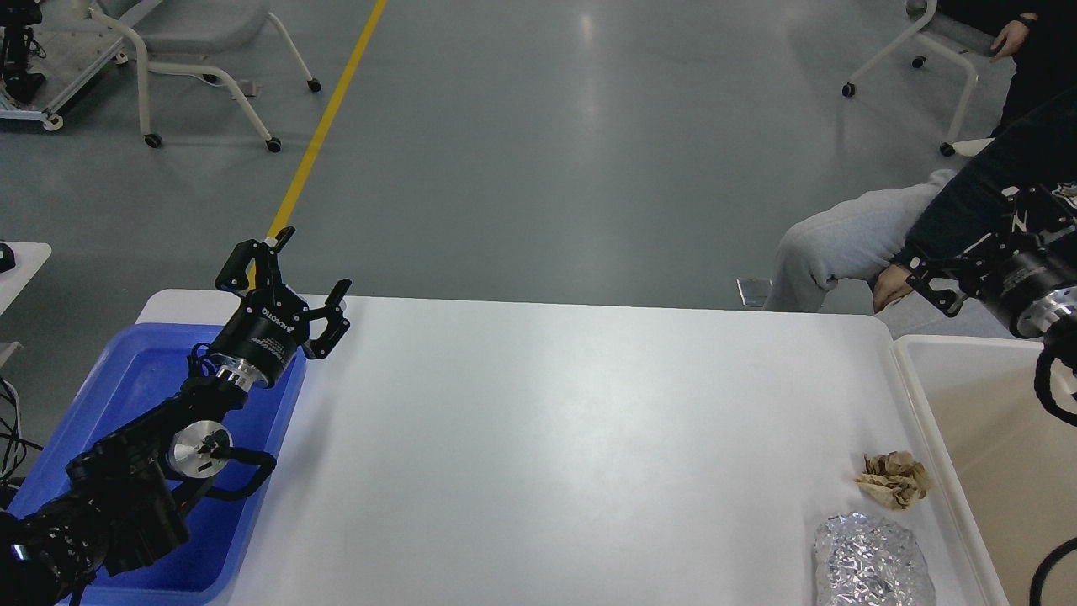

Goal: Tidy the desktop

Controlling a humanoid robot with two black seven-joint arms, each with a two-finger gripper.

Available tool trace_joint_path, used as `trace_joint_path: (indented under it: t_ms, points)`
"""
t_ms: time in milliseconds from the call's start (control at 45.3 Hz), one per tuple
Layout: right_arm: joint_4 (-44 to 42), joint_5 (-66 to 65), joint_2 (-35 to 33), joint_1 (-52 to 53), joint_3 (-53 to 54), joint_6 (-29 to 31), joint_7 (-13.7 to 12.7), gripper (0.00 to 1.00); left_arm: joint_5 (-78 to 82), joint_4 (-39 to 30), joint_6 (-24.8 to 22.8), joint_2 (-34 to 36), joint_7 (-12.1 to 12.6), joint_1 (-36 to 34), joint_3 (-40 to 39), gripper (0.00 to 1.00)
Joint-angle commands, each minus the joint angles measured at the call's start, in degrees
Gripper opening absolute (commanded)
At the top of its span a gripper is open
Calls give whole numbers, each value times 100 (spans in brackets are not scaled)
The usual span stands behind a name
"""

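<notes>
Since both the left hand [296,271] and right hand [930,286] gape empty, pinch the light, crushable foil wad [872,561] beside the paper ball [895,479] across its middle.

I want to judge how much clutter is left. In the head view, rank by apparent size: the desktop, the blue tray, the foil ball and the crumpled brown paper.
1. desktop
2. blue tray, partly hidden by the left arm
3. foil ball, cut off by the frame's bottom edge
4. crumpled brown paper

Black arms (silver wrist rings)
</notes>
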Motion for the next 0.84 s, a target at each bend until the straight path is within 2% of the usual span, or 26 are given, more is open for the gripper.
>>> trace_joint_path:
  t_ms: [0, 199, 817]
  points:
    - [40, 4, 681, -354, 581, 832, 358, 100, 0, 0, 0, 0, -1, 0, 0, 100]
    - [-21, 4, 1183, -459, 599, 832, 376, 100, 0, 0, 0, 0, -1, 0, 0, 100]
    - [-329, -198, 1772, -662, 502, 823, 393, 100, 0, 0, 0, 0, -1, 0, 0, 100]
